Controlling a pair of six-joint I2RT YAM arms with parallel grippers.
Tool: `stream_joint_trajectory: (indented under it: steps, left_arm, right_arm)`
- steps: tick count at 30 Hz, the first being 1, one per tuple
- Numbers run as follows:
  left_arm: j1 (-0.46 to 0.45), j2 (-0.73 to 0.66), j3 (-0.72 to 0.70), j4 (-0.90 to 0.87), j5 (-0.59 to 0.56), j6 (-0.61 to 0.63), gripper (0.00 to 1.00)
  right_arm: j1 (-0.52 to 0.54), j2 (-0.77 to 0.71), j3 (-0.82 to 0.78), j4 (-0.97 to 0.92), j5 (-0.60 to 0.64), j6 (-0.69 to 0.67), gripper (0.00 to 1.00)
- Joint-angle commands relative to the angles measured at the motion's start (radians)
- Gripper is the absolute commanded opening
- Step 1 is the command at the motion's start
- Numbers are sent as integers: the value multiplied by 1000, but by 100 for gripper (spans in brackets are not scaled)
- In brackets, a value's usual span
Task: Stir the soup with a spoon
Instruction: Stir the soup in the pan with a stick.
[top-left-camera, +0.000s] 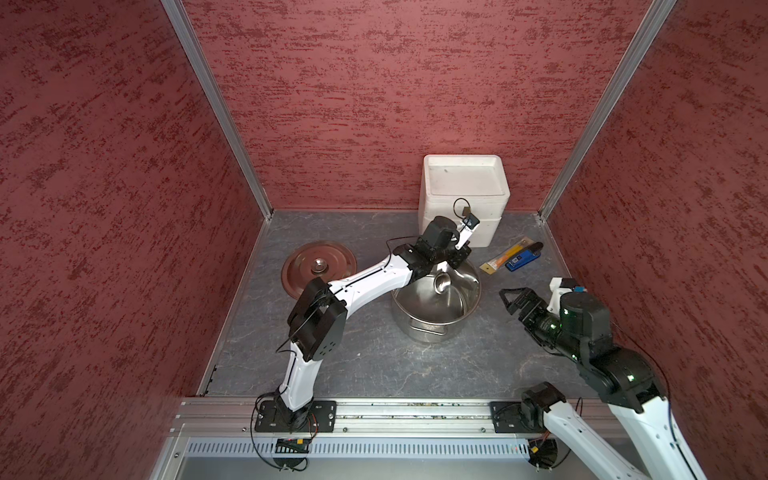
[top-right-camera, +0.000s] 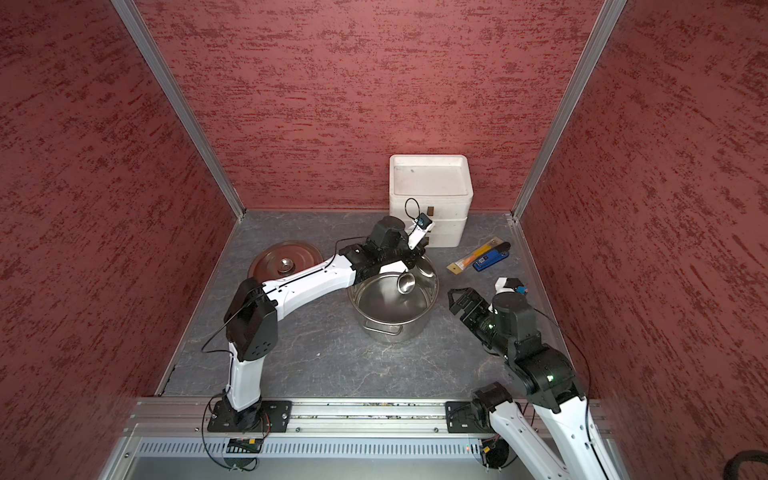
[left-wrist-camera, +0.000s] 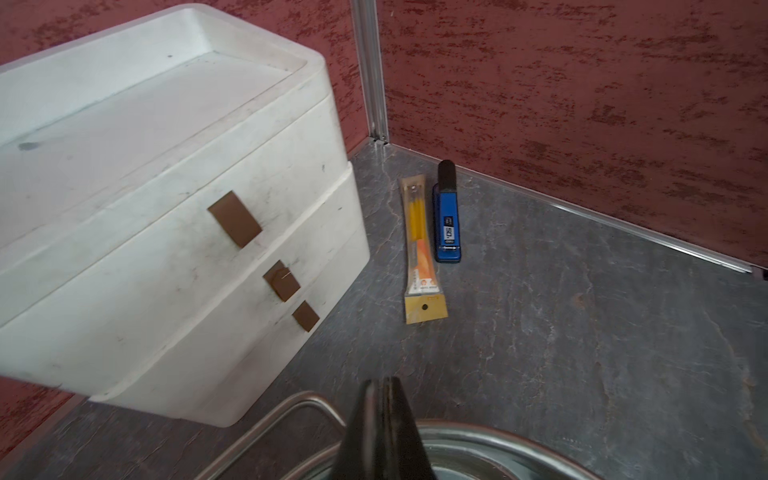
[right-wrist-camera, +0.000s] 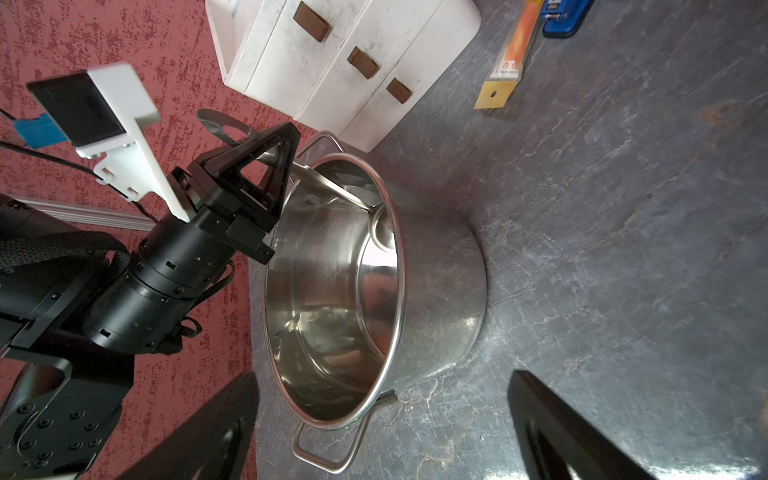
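Left claw (top-left-camera: 456, 261) is clamped shut on the upper handle of the spoon (top-left-camera: 441, 284), above the far rim of the pot (top-left-camera: 428, 328). Left of the pot a flat lid (top-left-camera: 299, 266) lies on the tabletop (top-left-camera: 374, 365), apart from it. Inside the pot the spoon slants down, with its small round bowl below the rim; I cannot tell whether it touches the bottom. No soup shows, only bare steel. Behind the pot stands a white box (top-left-camera: 463, 183). Right of the pot an orange packet (top-left-camera: 505, 255) and a blue tool (top-left-camera: 523, 259) lie side by side. Also right of the pot, the right claw (top-left-camera: 512, 299) gapes wide and holds nothing, near the pot but not touching it. Nothing braces the pot, so I judge that dragging the spoon along the wall could shove or spin it. The thin, slick handle might also twist in the grip, and the left claw sits low enough to knock the rim.
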Motion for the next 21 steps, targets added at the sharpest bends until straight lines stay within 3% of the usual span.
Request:
stream_joint_trajectory:
  steps: [1, 11, 21]
  left_arm:
    - [-38, -23, -13, 42, 27, 10, 0]
    - [-126, -227, -269, 57, 1, -33, 0]
    - [-119, -470, -521, -14, -111, -54, 0]
  right_arm:
    - [5, -12, 24, -12, 23, 4, 99]
    - [4, -36, -17, 4, 13, 19, 98]
    - [5, -2, -47, 63, -18, 13, 98]
